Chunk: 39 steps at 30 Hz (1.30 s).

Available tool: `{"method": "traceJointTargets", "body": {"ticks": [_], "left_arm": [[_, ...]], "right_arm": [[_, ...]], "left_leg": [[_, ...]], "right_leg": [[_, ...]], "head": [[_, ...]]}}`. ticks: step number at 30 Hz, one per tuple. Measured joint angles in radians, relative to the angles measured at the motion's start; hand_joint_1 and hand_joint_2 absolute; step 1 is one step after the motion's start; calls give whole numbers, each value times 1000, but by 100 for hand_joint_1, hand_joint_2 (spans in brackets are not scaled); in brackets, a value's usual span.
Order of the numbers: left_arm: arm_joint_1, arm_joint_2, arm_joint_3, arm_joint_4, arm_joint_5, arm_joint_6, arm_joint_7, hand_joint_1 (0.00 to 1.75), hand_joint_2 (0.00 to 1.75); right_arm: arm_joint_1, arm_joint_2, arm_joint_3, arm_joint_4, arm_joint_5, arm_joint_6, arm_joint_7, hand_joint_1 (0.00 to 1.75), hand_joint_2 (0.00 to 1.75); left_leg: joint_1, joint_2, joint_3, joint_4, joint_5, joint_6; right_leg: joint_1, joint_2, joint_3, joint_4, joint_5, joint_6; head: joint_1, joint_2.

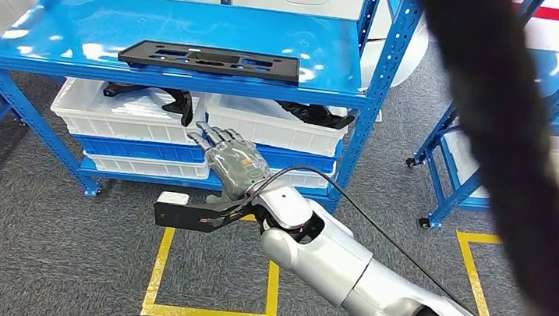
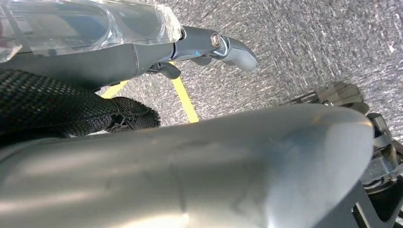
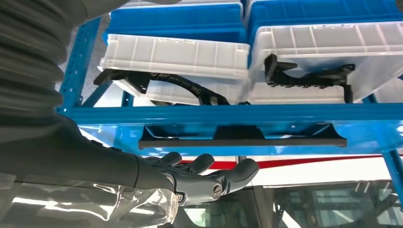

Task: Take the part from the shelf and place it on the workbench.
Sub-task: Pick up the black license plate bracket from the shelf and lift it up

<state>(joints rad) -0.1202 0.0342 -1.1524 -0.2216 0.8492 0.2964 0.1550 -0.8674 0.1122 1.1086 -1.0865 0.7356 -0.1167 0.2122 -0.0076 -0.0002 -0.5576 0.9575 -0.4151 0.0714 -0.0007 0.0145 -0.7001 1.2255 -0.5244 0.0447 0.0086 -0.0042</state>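
Part (image 1: 210, 60) flat on top shelf (image 1: 78, 31); right robot hand (image 1: 230, 161) empty, fingers spread, below shelf edge: raise, grip long edge squarely. Left robot hand state unclear.

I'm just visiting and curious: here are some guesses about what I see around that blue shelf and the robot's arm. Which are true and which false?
1. A flat black part lies on the top level of the blue shelf. True.
2. The right hand is holding that part. False: its fingers are spread and hold nothing, short of the shelf.
3. White bins sit on the level below. True.
4. The bins are empty. False: black parts rest in them.
5. Yellow tape marks the floor. True.
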Motion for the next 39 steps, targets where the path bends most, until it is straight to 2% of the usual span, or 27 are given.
{"method": "traceJointTargets", "body": {"ticks": [2, 3, 4, 6, 8, 10, 12, 13, 14, 15, 17, 18, 19, 20, 22, 24, 25, 27, 28, 29, 30, 32, 33, 34, 36, 38, 39], "left_arm": [[0, -1, 0, 0, 0, 0, 0, 0, 0], [0, -2, 0, 0, -1, 0, 0, 0, 0], [0, -2, 0, 0, -2, 0, 0, 0, 0], [-1, -3, 0, 0, -3, 0, 0, 0, 0], [-2, -3, 0, 0, -3, 0, 0, 0, 0], [-3, -3, 0, 0, -3, 0, 0, 0, 0], [-4, -3, 0, 0, -4, 0, 0, 0, 0], [-4, -3, 0, 0, -4, 0, 0, 0, 0], [-4, -2, 0, 0, -4, 0, 0, 0, 0], [-5, -2, 0, 0, -5, 0, 0, 0, 0], [-6, -2, -1, 0, -7, 0, 0, 0, 0], [-6, -2, -1, 0, -8, 0, 0, 0, 0], [-6, -2, -2, 1, -9, 0, 0, 0, 0], [-6, -3, -2, 1, -9, 0, 1, 0, 0], [-6, -3, -3, 1, -9, 0, 1, 0, 0], [-7, -3, -4, 2, -9, 0, 1, 0, 0], [-7, -3, -5, 2, -9, 0, 1, 0, 0], [-7, -3, -5, 2, -9, 0, 1, 0, 0], [-6, -3, -6, 2, -9, 0, 1, 0, 0], [-6, -3, -6, 2, -9, 0, 1, 0, 0], [-5, -3, -6, 2, -9, -1, 1, 0, 0], [-5, -3, -6, 2, -9, -1, 1, 0, 0], [-4, -4, -6, 2, -9, -1, 1, 0, 0], [-4, -5, -6, 2, -9, -1, 1, 0, 0], [-5, -7, -7, 2, -9, -1, 1, 0, 0], [-6, -6, -7, 2, -9, -1, 1, 0, 0], [-6, -6, -7, 3, -9, -1, 1, 0, 0]], "right_arm": [[0, 0, 0, -10, 0, 0, -2, 0, 175], [-1, 1, 0, -16, 0, 0, -3, 0, 175], [-2, 2, 0, -20, 0, 0, -3, 0, 175], [-2, 2, 0, -26, -1, 0, -3, 0, 175], [-2, 3, 0, -31, -2, 0, -4, 0, 87], [-3, 3, 0, -36, -6, 1, -8, 0, 0], [-2, 4, 1, -37, -13, 5, -16, 0, 0], [0, 4, 1, -38, -17, 7, -20, 0, 0], [2, 3, 1, -38, -18, 8, -23, 0, 0], [4, 3, 1, -38, -19, 10, -25, 0, 0], [4, 3, 1, -39, -15, 12, -29, 0, 0], [2, 3, 2, -39, -12, 13, -30, 0, 0], [1, 3, 2, -40, -10, 13, -31, 0, 0], [0, 3, 3, -40, -8, 14, -31, 0, 0], [0, 2, 4, -41, -4, 15, -31, 0, 0], [-1, 1, 5, -43, -3, 15, -31, 0, 0], [-1, 0, 5, -44, -3, 15, -31, 0, 0], [-1, -1, 6, -44, -3, 15, -30, 0, 0], [1, -2, 7, -44, -3, 15, -30, 0, 0], [3, -3, 9, -44, -3, 15, -30, 0, 0], [4, -5, 10, -44, -3, 15, -30, 0, 0], [3, -6, 11, -44, -3, 15, -28, 0, 0], [2, -5, 12, -44, -4, 16, -27, 0, 0], [1, -5, 12, -44, -6, 17, -26, 0, 0], [-1, -5, 12, -44, -10, 22, -25, 0, 0], [-1, -5, 13, -45, -13, 25, -25, 0, 0], [-1, -4, 13, -45, -13, 26, -26, 0, 0]], "left_leg": [[-4, -1, 9, 0, -7, -2], [-6, -1, 12, 1, -10, -5], [-8, -1, 13, 2, -13, -7], [-8, 0, 12, 3, -16, -15], [-6, 0, 5, 14, -27, -26], [0, -1, -34, 92, -68, -41], [11, -1, -108, 233, -120, -56], [16, -1, -140, 284, -130, -62], [21, -1, -155, 300, -122, -67], [26, -1, -149, 274, -94, -72], [35, -2, -92, 139, -18, -83], [35, -3, -63, 74, 5, -83], [35, -5, -44, 33, 15, -78], [33, -6, -37, 17, 13, -71], [29, -5, -34, 16, 10, -51], [27, -5, -29, 14, 8, -36], [26, -5, -25, 13, 6, -29], [21, -4, -22, 13, 2, -21], [18, -4, -20, 13, 0, -17], [14, -4, -17, 13, -2, -14], [10, -4, -13, 13, -4, -12], [3, -5, -2, 13, -10, -8], [-2, -5, 2, 14, -14, -9], [-4, -5, 4, 14, -18, -11], [-5, -3, 4, 14, -23, -19], [-4, -1, 4, 18, -30, -28], [-3, -1, -4, 36, -42, -34]], "right_leg": [[4, -2, 63, -138, 73, -11], [7, -4, 91, -199, 94, -18], [9, -6, 108, -235, 103, -22], [11, -6, 115, -255, 102, -29], [5, -5, 120, -262, 105, -37], [-4, -5, 127, -269, 106, -42], [-7, -5, 129, -269, 103, -43], [-8, -4, 130, -269, 102, -42], [-10, -3, 131, -269, 99, -40], [-13, 0, 134, -268, 97, -37], [-19, 6, 142, -267, 89, -25], [-19, 9, 143, -264, 86, -19], [-18, 12, 143, -263, 83, -12], [-16, 14, 142, -263, 82, -7], [-17, 15, 142, -264, 79, 2], [-20, 7, 130, -230, 56, 9], [-19, 2, 107, -178, 30, 11], [-16, -5, 31, -30, -28, 9], [-15, -5, -5, 30, -43, 7], [-13, -5, -24, 55, -39, 3], [-9, -5, -22, 38, -16, -4], [1, -7, 32, -92, 61, -25], [7, -10, 65, -163, 89, -35], [12, -14, 88, -214, 105, -42], [17, -16, 103, -248, 106, -44], [12, -13, 107, -255, 109, -45], [8, -13, 110, -259, 109, -47]], "head": [[0, 0], [0, 0], [0, 0], [-1, 0], [-1, 0], [-4, 0], [-6, 0], [-6, 0], [-7, 0], [-7, 0], [-7, 0], [-8, 0], [-10, 0], [-11, 0], [-11, 0], [-11, 0], [-10, 0], [-10, 0], [-10, 0], [-10, 0], [-10, 0], [-10, 0], [-10, 0], [-10, 0], [-10, 0], [-10, 0], [-11, 0]]}}
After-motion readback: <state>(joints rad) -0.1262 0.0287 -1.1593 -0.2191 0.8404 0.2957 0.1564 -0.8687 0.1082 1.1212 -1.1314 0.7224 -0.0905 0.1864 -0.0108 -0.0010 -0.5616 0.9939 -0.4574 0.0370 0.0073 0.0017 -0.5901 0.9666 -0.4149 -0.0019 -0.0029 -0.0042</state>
